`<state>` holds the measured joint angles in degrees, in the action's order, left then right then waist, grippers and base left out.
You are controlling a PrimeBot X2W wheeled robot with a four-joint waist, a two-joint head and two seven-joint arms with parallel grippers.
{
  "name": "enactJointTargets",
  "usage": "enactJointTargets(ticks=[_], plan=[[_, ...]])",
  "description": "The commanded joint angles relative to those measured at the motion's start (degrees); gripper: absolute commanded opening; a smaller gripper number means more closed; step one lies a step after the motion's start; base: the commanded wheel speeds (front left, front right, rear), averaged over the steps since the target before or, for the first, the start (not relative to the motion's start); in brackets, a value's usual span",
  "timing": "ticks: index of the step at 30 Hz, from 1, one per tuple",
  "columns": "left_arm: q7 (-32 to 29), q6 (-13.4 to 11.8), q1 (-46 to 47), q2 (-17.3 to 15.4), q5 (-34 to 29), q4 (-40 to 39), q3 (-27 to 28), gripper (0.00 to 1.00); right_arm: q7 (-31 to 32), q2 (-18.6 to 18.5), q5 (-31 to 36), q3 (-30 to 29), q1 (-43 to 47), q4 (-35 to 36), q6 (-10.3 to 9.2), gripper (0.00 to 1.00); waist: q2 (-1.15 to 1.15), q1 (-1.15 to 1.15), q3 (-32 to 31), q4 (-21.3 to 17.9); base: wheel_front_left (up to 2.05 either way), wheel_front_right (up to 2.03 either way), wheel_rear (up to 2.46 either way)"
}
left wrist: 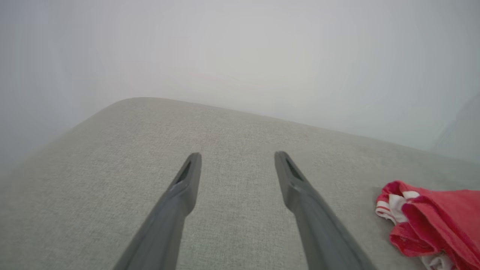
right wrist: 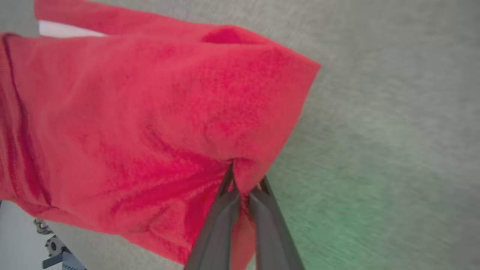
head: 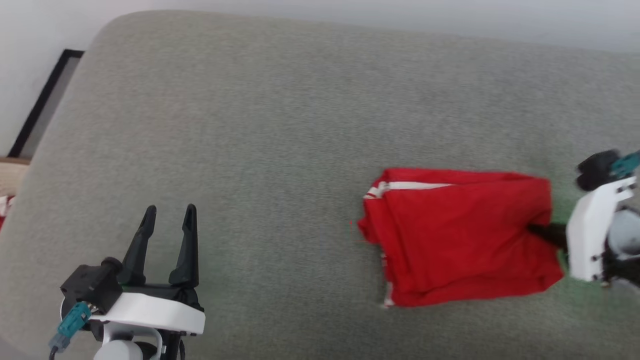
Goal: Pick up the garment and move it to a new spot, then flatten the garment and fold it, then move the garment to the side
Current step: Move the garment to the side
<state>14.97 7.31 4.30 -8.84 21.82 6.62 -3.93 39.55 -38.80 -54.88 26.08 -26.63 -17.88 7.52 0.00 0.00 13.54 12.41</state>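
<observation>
The garment [head: 460, 235], a red T-shirt folded into a rough rectangle with a white striped sleeve edge showing at its top left, lies on the grey cushioned surface [head: 280, 125] at the right. My right gripper [right wrist: 245, 178] is shut on the garment [right wrist: 142, 123], pinching its right edge so the fabric puckers around the fingers; in the head view its dark fingers [head: 542, 232] reach in from the right. My left gripper [head: 167, 212] hovers open with nothing between its fingers at the lower left, far from the shirt. The left wrist view has the garment [left wrist: 431, 225] at its lower right.
The cushion's rounded far-left corner drops off toward a pale wall with a black-framed panel [head: 45, 100]. A bit of wood and red-white cloth [head: 5, 205] shows at the left edge. Bare grey cushion stretches between my left gripper and the garment.
</observation>
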Motion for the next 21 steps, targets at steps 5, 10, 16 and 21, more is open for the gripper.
enactJointTargets(ticks=[5,10,16,21], plan=[[0.27,0.2,2.33,-0.63,-0.38,-0.62,-0.64,1.0,-1.78,-3.9,0.82,-2.55,-1.75,0.51,-0.05,0.0,0.0,0.0,0.8,-4.19,0.0,0.0,0.0],[0.27,0.2,4.73,-1.1,-0.77,-0.96,-2.32,1.0,-3.38,-7.1,2.07,-4.27,-3.73,0.03,-0.05,0.0,0.0,0.0,2.04,-7.93,0.0,0.0,0.0],[0.26,0.2,7.86,-1.79,-1.39,-0.38,-4.97,1.0,-5.54,-10.01,3.21,-4.64,-6.72,-1.17,-0.05,0.0,0.0,0.0,3.91,-11.96,0.0,0.0,0.0],[0.26,0.2,12.06,-2.76,-1.54,0.34,-8.37,1.0,-9.16,-12.23,4.91,-4.1,-10.69,-3.87,-0.05,0.0,0.0,0.0,5.93,-15.3,0.0,0.0,0.0]])
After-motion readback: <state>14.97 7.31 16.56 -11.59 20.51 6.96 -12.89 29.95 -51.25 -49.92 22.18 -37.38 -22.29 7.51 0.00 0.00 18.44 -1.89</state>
